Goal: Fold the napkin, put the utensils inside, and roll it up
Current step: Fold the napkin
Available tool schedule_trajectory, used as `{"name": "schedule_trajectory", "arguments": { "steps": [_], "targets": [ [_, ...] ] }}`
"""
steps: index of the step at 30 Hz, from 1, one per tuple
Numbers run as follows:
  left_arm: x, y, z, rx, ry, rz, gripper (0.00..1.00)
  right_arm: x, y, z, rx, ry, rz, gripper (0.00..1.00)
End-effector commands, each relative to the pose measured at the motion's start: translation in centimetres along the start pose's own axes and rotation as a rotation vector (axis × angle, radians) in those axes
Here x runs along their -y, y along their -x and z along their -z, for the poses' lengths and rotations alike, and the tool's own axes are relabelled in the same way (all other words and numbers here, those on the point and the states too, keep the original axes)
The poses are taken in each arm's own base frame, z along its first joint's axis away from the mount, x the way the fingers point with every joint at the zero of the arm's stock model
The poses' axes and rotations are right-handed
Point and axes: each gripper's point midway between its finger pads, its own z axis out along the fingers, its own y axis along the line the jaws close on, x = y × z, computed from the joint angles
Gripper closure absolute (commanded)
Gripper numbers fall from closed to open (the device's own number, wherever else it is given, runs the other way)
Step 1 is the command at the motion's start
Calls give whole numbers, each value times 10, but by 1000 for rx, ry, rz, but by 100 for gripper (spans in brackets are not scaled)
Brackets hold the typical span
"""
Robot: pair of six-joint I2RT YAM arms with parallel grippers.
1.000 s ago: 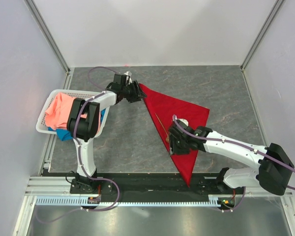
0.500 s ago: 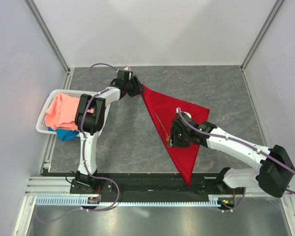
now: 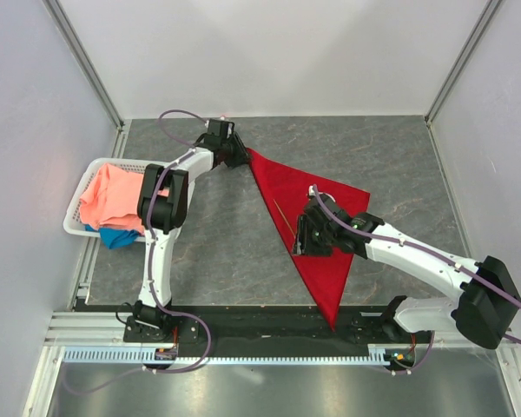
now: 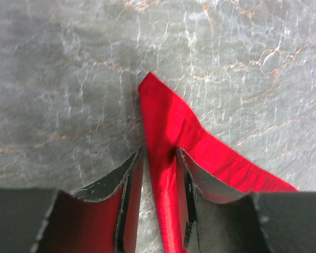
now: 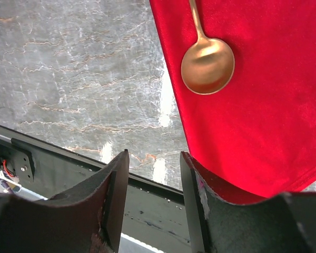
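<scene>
The red napkin (image 3: 308, 208) lies in the middle of the surface (image 3: 208, 252), with the spoon (image 5: 207, 64) on it. The left hand (image 4: 159, 158) straddles its far corner, clenched or not I cannot tell; the right hand (image 5: 154, 158) hangs released near the spoon's bowl.

1. The left arm (image 3: 154, 269) and the right arm (image 3: 417, 256) had white link shells joined by black joint housings.
2. 1 thin purple-grey cable (image 3: 181, 112) ran in loops along each arm.
3. Each base (image 3: 143, 320) was a black block.
4. The fingers (image 5: 113, 195) of the right end effector (image 5: 154, 155) were 2 dark grey plates with rough, scuffed edges and paler inner faces.
</scene>
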Motion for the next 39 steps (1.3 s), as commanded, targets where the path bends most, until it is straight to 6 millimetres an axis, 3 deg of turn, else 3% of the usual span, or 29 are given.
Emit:
{"name": "schedule_trajectory", "arguments": {
  "steps": [1, 7, 11, 17, 22, 27, 32, 39],
  "targets": [
    [-2, 4, -6, -10, 26, 28, 62, -17, 17, 7, 47, 52, 5, 48],
    [-2, 3, -10, -30, 30, 21, 66, -21, 21, 11, 63, 69, 7, 48],
    [-3, -1, -10, -47, 29, 17, 75, -20, 21, 13, 68, 72, 7, 47],
    [-6, -3, -13, -71, 12, 32, 67, -21, 23, 21, 92, 85, 0, 47],
    [-7, -4, -14, -84, 7, 26, 67, -21, 26, 26, 114, 91, -3, 47],
    [-6, -4, -14, -86, 5, 21, 78, -21, 30, 32, 143, 97, -9, 47],
    [-7, -4, -14, -89, 5, 16, 98, -16, 30, 36, 162, 93, -19, 47],
    [5, -2, -9, -79, -77, -15, 98, 0, 35, 34, 189, 26, -26, 46]
  ]
}}
